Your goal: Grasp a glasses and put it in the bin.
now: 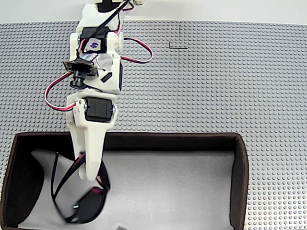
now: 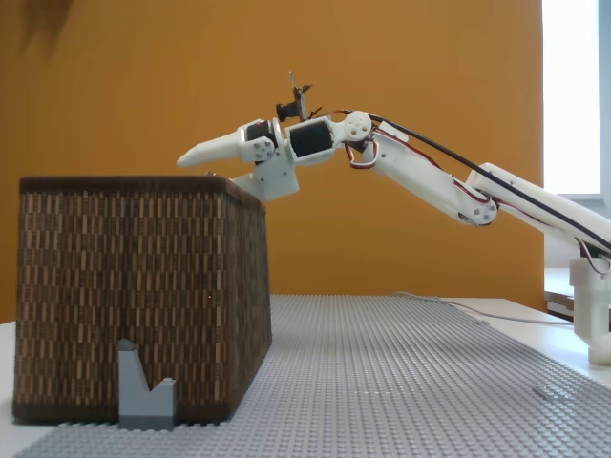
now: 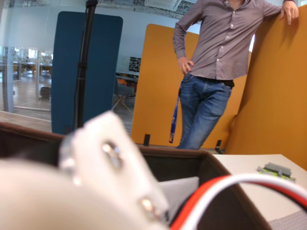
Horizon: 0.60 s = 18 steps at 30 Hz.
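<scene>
In a fixed view from above, the glasses (image 1: 90, 205) are dropping into the bin (image 1: 168, 136) at its lower left, dark lenses above the grey lining and thin arms reaching up-left. My gripper (image 1: 88, 172) hangs over them, its white finger overlapping one arm in that view. From the side, in the other fixed view, the gripper (image 2: 229, 174) sits above the rim of the bin (image 2: 134, 296) with its jaws spread and nothing between them. The brown wall hides the glasses there. In the wrist view a blurred white finger (image 3: 110, 153) fills the foreground before the bin's rim (image 3: 182, 157).
The bin stands on a grey studded baseplate (image 1: 216, 81) with free room behind and to its right. A small grey block (image 2: 143, 391) leans at the bin's front wall. A person (image 3: 216, 72) stands by an orange partition in the wrist view.
</scene>
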Each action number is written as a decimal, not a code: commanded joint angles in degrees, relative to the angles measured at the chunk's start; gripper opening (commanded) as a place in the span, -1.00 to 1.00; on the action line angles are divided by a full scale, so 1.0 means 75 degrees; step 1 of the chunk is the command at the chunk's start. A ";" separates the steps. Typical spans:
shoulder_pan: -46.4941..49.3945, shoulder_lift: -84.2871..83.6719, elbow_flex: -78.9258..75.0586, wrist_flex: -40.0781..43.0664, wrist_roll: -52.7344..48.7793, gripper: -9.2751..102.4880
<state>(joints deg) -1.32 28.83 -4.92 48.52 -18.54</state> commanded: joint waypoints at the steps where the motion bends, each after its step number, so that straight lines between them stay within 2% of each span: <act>1: 0.0129 0.0598 -0.0258 0.0258 -0.0105 -0.43; 7: 0.0164 0.1559 -0.0258 0.1488 0.0094 -0.42; 18: 0.0188 0.6000 -0.0258 0.3996 0.0152 -0.45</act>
<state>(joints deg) -0.35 62.23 -4.66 74.00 -17.05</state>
